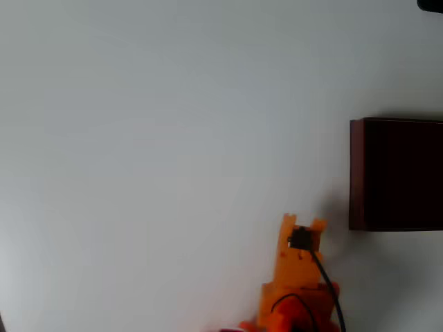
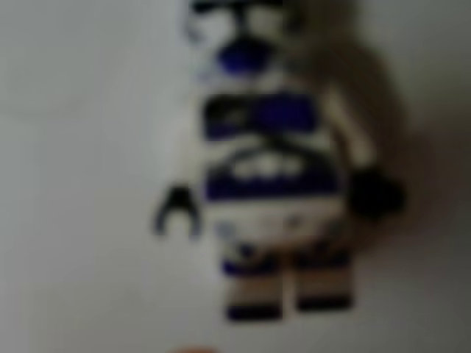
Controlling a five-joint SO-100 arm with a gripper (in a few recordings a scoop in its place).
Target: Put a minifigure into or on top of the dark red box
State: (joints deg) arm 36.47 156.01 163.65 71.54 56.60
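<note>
The minifigure (image 2: 268, 162) lies flat on the white table in the wrist view, very close and blurred: white with blue markings and black hands, helmet at the top of the picture. In the overhead view my orange gripper (image 1: 302, 223) points down at the table near the bottom, its two tips apart and open, with nothing seen between them. It covers the spot beneath it. The dark red box (image 1: 396, 174) stands at the right edge, up and to the right of the gripper, with a maroon wall and an almost black inside.
The white table (image 1: 173, 152) stretches wide to the left and above the arm. A black cable (image 1: 325, 277) runs down along the arm. A dark object (image 1: 430, 4) sits at the top right corner.
</note>
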